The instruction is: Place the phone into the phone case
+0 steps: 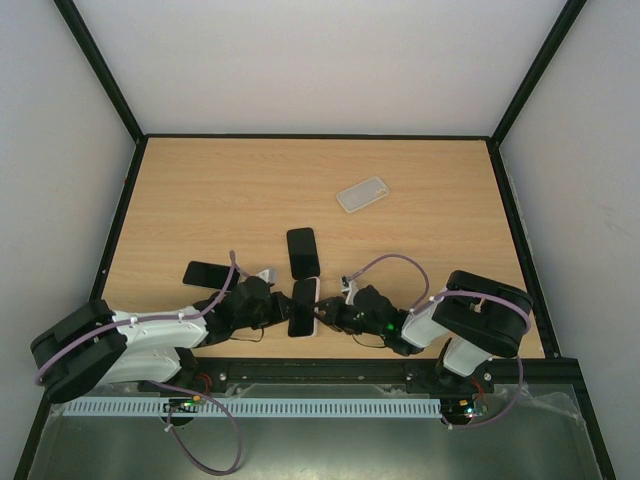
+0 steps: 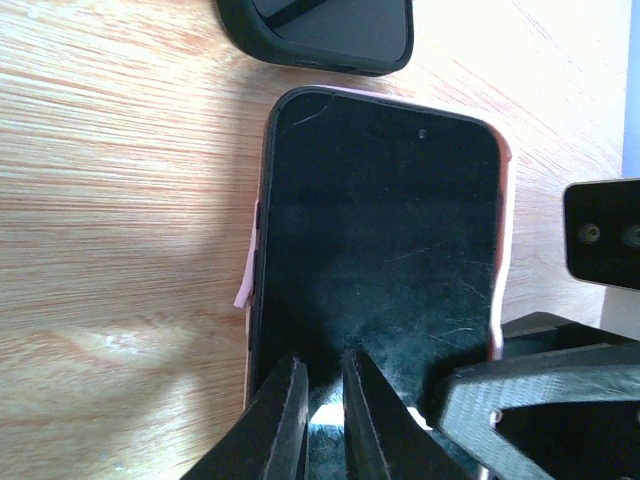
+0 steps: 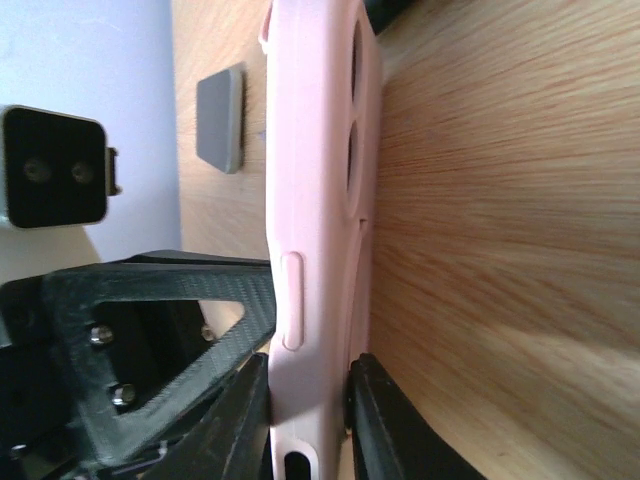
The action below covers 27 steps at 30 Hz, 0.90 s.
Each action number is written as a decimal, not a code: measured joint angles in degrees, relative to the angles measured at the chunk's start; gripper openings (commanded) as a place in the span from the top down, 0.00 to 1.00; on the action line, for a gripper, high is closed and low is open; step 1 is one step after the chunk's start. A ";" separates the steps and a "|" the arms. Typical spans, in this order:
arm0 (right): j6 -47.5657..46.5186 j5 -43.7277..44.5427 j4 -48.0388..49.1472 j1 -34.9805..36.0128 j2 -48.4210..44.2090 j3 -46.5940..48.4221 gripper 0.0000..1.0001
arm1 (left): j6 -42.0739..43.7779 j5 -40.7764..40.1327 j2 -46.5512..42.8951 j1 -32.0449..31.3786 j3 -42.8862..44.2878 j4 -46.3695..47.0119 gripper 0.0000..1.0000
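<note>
The black phone (image 1: 303,307) lies screen up in the pink phone case near the table's front middle, between my two grippers. In the left wrist view the phone (image 2: 380,240) fills the frame, and the pink case (image 2: 244,285) shows along its sides. My left gripper (image 1: 283,310) (image 2: 322,385) is slightly open with nothing between its fingers, and its tips rest on the screen's near end. My right gripper (image 1: 325,315) (image 3: 308,365) is shut on the pink case (image 3: 315,170), seen edge-on, clamping its side at the lower end.
A second black phone (image 1: 302,250) (image 2: 320,30) lies just beyond the held one. A third dark phone (image 1: 205,273) lies left of it. A clear case (image 1: 362,194) lies farther back right. A grey flat object (image 3: 222,118) shows in the right wrist view.
</note>
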 measured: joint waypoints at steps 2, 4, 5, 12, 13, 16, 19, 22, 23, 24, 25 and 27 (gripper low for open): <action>-0.63 0.55 -1.70 0.00 -0.35 0.02 0.82 | -0.22 0.24 0.42 0.00 0.00 0.68 0.85; -1.51 1.01 -3.48 0.02 -0.94 0.09 0.79 | -0.55 0.61 0.74 -0.02 0.00 1.29 0.84; -2.03 1.31 -4.55 0.04 -1.40 0.20 0.77 | -0.76 0.90 0.81 -0.02 0.00 1.62 0.84; -4.76 3.39 -10.51 0.11 -4.74 0.28 0.86 | -1.95 2.29 1.42 -0.28 -0.02 2.80 0.79; -4.85 3.58 -10.84 0.13 -5.18 0.28 0.87 | -2.03 2.34 1.42 -0.28 -0.02 2.80 0.77; -5.05 4.04 -11.28 0.17 -6.21 0.31 0.88 | -2.16 2.51 0.68 -0.28 0.00 2.47 0.73; -5.16 4.24 -11.19 0.15 -6.36 0.31 0.90 | -2.05 2.34 -1.09 -0.28 -0.02 0.24 0.69; -5.16 4.20 -10.62 0.15 -6.36 0.31 0.91 | -1.81 1.33 -3.72 -0.28 -0.04 -2.93 0.67; -5.14 4.22 -10.58 0.15 -6.34 0.31 0.92 | -1.68 0.98 -4.37 -0.28 -0.04 -3.80 0.67; -5.14 4.22 -10.56 0.15 -6.34 0.28 0.93 | -1.60 0.48 -5.03 -0.28 -0.07 -4.70 0.67; -5.14 4.20 -10.45 0.15 -6.32 0.28 0.93 | -1.49 0.15 -5.49 -0.28 -0.22 -5.33 0.68; -5.14 4.20 -10.14 0.15 -6.19 0.28 0.94 | -1.42 -0.26 -5.84 -0.28 -0.81 -5.88 0.72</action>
